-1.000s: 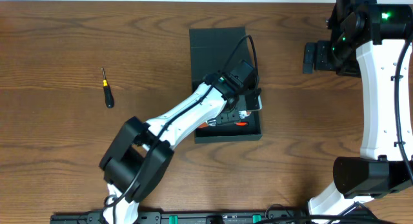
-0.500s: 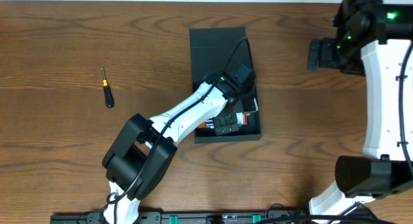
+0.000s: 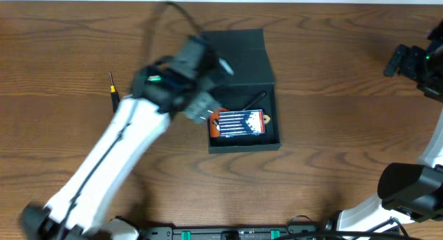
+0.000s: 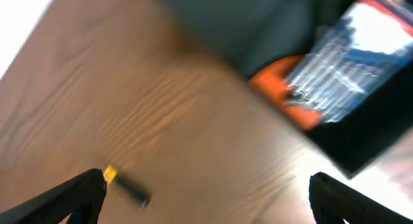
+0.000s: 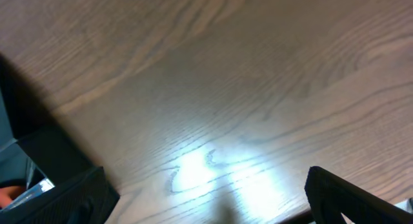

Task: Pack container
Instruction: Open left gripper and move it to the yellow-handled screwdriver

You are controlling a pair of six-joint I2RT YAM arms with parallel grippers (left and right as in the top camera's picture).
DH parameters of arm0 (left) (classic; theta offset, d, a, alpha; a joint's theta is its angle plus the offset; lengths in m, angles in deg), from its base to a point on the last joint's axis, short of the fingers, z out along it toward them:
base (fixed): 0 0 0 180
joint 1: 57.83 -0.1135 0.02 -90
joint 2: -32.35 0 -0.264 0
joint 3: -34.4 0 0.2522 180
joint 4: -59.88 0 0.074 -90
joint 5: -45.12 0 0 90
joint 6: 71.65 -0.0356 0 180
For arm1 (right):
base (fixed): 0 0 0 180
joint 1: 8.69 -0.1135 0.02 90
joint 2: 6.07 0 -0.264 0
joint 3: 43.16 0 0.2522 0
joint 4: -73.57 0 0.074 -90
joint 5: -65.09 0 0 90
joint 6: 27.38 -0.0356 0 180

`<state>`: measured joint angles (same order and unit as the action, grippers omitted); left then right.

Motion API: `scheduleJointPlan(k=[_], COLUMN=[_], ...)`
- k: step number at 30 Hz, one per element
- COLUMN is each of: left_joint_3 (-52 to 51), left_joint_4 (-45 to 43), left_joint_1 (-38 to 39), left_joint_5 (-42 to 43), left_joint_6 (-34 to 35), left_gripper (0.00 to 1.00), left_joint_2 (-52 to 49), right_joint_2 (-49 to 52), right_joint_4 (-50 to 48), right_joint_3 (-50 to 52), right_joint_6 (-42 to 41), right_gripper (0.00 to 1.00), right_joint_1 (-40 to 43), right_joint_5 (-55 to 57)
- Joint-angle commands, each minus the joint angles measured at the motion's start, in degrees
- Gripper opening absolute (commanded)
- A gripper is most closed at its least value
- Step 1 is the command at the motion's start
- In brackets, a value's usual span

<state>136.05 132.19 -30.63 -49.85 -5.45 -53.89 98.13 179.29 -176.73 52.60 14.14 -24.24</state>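
Two grippers are in view, and nothing is held by either. The left gripper (image 4: pixel 206 182) is spread wide in its wrist view, with mostly bare wood seen between the fingers. It is blurred in the overhead view, just left of the container (image 3: pixel 242 144) and above centre. A small screwdriver (image 4: pixel 126 185) with a yellow band lies low in the wrist frame, near the left finger. The wide spread is judged to be a readiness to fetch that tool as the next item to pack. The right gripper (image 5: pixel 205 175) is likewise spread over bare table (image 3: pixel 346 164). It is kept at the upper right edge of the overhead frame, well apart from the box, probably so that the packing space is left free.

The container sits at the centre of the overhead frame. It is a dark, matte, rectangular box, and its lid (image 3: pixel 235 50) is folded back flat toward the top of the frame. A blue-and-white carded pack (image 3: pixel 239 122) is laid flat in its lower part. Something thin and dark lies above the pack, but what it is cannot be told.
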Motion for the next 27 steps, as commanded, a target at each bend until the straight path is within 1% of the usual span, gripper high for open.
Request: scheduleJointPlan(k=[1, 3, 7, 10, 13, 15, 18, 23, 27], left_joint_3=[0.7, 0.7, 0.7, 0.7, 0.7, 0.7, 0.7, 0.7, 0.7], left_joint_4=[0.0, -1.1, -3.2, -5.2, -6.6, -7.1, -7.7, -9.6, -10.5], left_joint_1=[-9.0, -15.5, -26.5, -32.7, -36.6, -38.1, -39.0, -39.0, -39.0], left_joint_5=[-3.2, -3.1, -0.6, 3.4, 6.7, 8.5, 8.7, 8.7, 8.7], left_joint_6=[8.6, 12.1, 15.5, 18.2, 19.9, 19.8, 19.8, 19.6, 19.8], left_gripper=[0.98, 0.98, 0.98, 0.98, 0.99, 0.99, 0.99, 0.99, 0.98], left_joint_2=[4.1, 4.7, 2.2, -1.9, -7.0, -10.8, -16.5, -24.8, -29.4], right_joint_2=[-0.2, -0.2, -0.2, -0.2, -0.2, -0.2, -0.1, -0.1, -0.1], right_joint_4=[0.7, 1.1, 1.7, 1.9, 1.9, 1.9, 2.1, 2.3, 2.7], right_joint_3=[0.3, 0.3, 0.3, 0.3, 0.3, 0.3, 0.3, 0.3, 0.3], right_joint_6=[1.4, 1.3, 1.3, 1.3, 1.3, 1.3, 1.3, 1.3, 1.3], right_gripper=[0.99, 0.99, 0.99, 0.99, 0.99, 0.99, 0.99, 0.99, 0.99], right_joint_1=[0.5, 0.4, 0.4, 0.4, 0.4, 0.4, 0.4, 0.4, 0.4], right_joint_5=[-1.4, -1.4, -1.4, -1.4, -1.4, -1.4, -1.4, -1.4, -1.4])
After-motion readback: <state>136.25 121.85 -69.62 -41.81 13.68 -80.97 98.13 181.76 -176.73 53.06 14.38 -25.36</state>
